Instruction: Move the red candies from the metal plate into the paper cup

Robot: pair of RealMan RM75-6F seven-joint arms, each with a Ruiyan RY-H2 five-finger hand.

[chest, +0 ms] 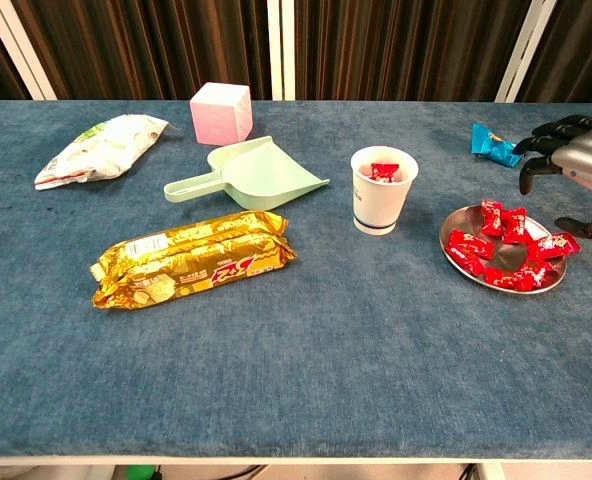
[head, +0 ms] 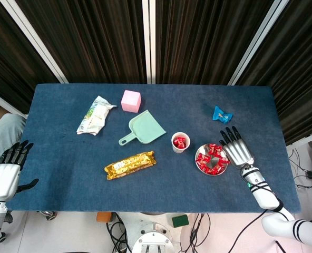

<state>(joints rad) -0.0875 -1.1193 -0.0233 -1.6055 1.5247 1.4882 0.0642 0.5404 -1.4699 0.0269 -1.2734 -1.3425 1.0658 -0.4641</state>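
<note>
Several red candies [head: 211,159] [chest: 506,249] lie on the round metal plate [head: 199,155] [chest: 457,252] right of centre. The white paper cup [head: 179,142] [chest: 381,190] stands upright just left of the plate with red candy showing inside. My right hand [head: 237,150] [chest: 576,162] hovers at the plate's right edge, fingers spread, holding nothing. My left hand [head: 6,171] hangs off the table's left front corner, fingers apart and empty; the chest view does not show it.
A mint dustpan [head: 143,129] [chest: 257,175] lies left of the cup. A gold snack pack [head: 130,164] [chest: 193,257] sits near the front. A pink cube [head: 130,100] [chest: 221,111], a white-green bag [head: 96,115] [chest: 101,147] and a blue wrapper [head: 222,114] [chest: 496,143] lie further back.
</note>
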